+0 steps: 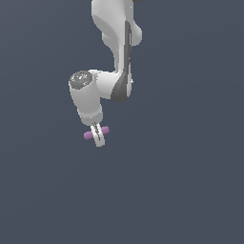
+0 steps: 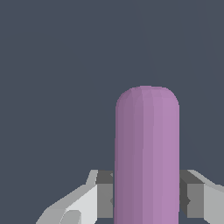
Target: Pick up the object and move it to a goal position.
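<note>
Clearly the gripper point(image 1: 97, 137) is closed on the rod point(image 1: 88, 135), its jaws pressing the purple-pink cylinder from both sides. In the wrist view the grey pads point(image 2: 104, 194) touch the rod point(image 2: 147, 153) on either flank, no gap showing. In the exterior view both rod ends stick out past the fingers. No table edge or corner shows on the plain grey ground, so its place there cannot be told.

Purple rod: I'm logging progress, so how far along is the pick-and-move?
Done: the gripper is shut on the purple rod, pads on both its sides. In hand: the rod sticks out either side of the fingers. Left: reaching the goal, which no marker shows here.
</note>
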Motion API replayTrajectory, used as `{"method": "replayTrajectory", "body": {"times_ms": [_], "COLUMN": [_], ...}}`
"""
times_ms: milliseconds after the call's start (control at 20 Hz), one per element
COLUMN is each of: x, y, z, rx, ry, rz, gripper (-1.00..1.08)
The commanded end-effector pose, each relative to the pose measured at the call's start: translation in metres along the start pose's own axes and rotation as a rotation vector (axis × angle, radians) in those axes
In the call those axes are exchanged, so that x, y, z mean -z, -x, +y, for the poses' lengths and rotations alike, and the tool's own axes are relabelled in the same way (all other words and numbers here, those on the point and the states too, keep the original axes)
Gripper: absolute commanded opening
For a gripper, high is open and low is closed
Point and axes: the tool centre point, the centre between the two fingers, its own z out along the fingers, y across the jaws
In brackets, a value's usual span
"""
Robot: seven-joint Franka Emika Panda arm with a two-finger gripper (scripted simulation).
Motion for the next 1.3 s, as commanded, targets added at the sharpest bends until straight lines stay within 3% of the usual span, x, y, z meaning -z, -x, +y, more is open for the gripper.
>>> {"method": "replayTrajectory", "body": {"times_ms": [0, 800, 1250], "x": [0.028, 0.209, 0.275], "y": [-0.009, -0.066, -0.088], "z": [0.006, 0.044, 0.054], "rx": [-0.001, -0.002, 0.0], "ry": [0.0, 0.001, 0.001], "rz": [0.0, 0.002, 0.002], "gripper": [-1.0, -1.0, -1.0]}}
